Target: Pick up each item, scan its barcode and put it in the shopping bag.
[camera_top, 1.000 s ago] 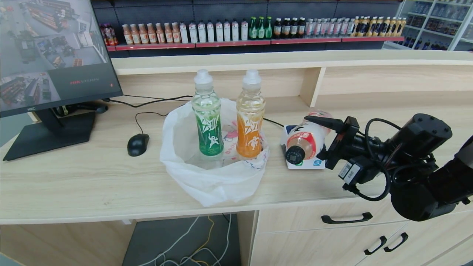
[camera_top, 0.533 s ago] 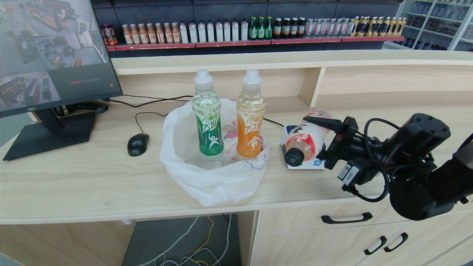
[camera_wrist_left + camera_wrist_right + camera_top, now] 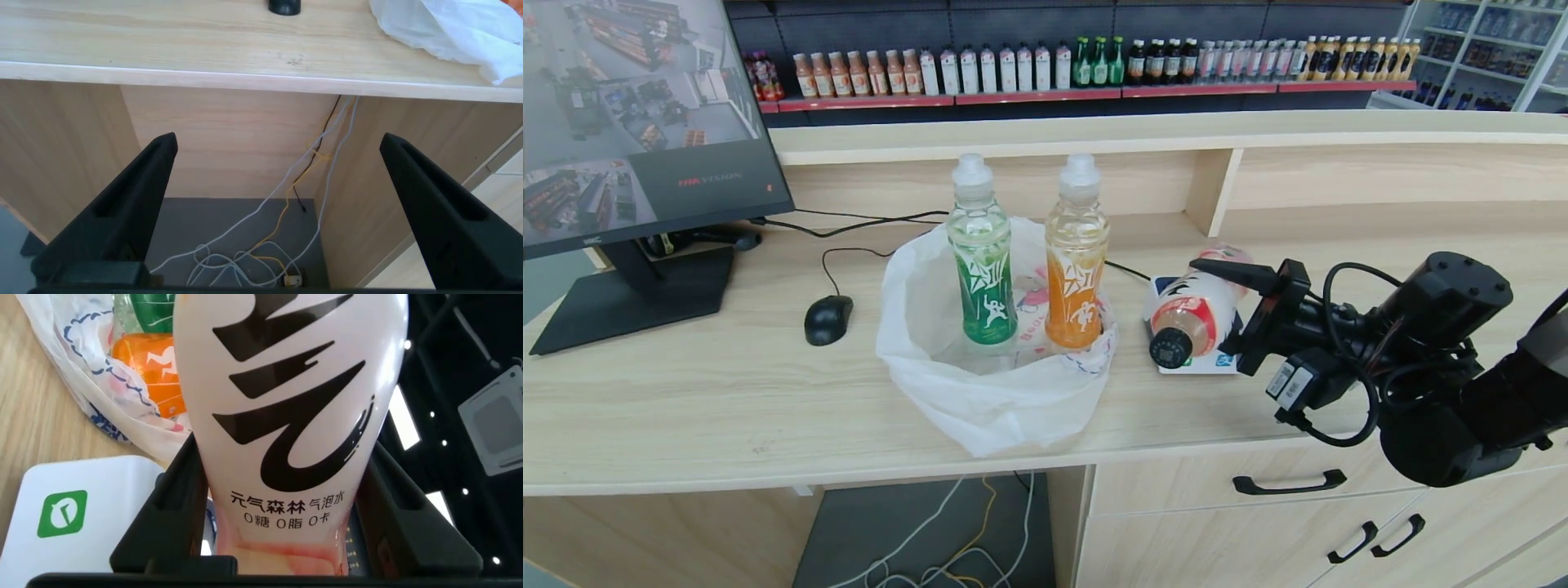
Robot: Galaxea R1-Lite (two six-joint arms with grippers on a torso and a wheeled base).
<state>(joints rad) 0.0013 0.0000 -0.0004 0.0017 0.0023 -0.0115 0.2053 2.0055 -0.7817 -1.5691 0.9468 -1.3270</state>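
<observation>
Left gripper [image 3: 278, 143]: positioned in front of the front edge of the desk [image 3: 686, 400], jaws spread wide, nothing between them. Loose cables [image 3: 270, 245] lie on the floor under the desk.

Right gripper [image 3: 1209, 306]: positioned over the right part of the desk, jaws pinching a white-and-pink bottle [image 3: 1196, 314] by its body. The bottle lies on its side, its black cap [image 3: 1172, 347] towards the robot. It is held over a white box [image 3: 1205, 365] with a green mark that rests on the desk. Whether bottle and box touch cannot be determined.

Shopping bag [image 3: 988, 400]: white plastic, open, just to the left of the white box. Inside it a green bottle [image 3: 983, 269] and an orange bottle [image 3: 1076, 278] stand upright, side by side.

A black mouse [image 3: 827, 318] lies left of the bag, and a monitor [image 3: 629, 122] stands at the far left. Behind the desk, a shelf [image 3: 1094, 96] carries a row of bottles.
</observation>
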